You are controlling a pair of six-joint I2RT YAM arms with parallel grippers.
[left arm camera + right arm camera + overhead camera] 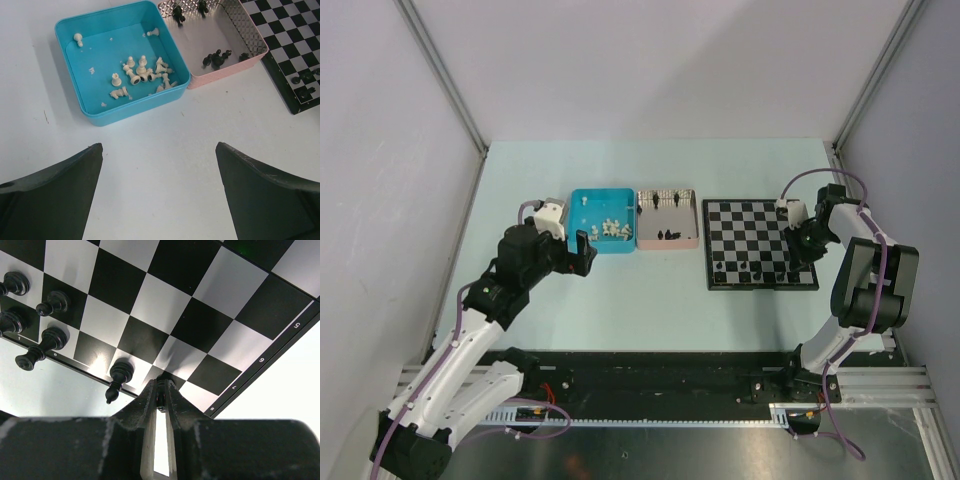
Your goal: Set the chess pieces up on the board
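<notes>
The board (750,225) lies at the right, with black chess pieces (760,270) standing along its near rows. My right gripper (161,386) hangs over the board's near right corner, shut on a small black chess piece (161,399) whose base is on the dark square next to the corner square. A black bishop (119,377) stands one square to its left, with more black pieces (42,345) beyond it. My left gripper (159,145) is open and holds nothing, over bare table just in front of the blue tray (135,107). White chess pieces (142,72) lie in that tray.
A pink tray (225,75) between the blue tray and the board holds a few black pieces (215,59). In the top view the right arm (865,280) bends in from the board's right side. Grey walls close off the table's back and sides.
</notes>
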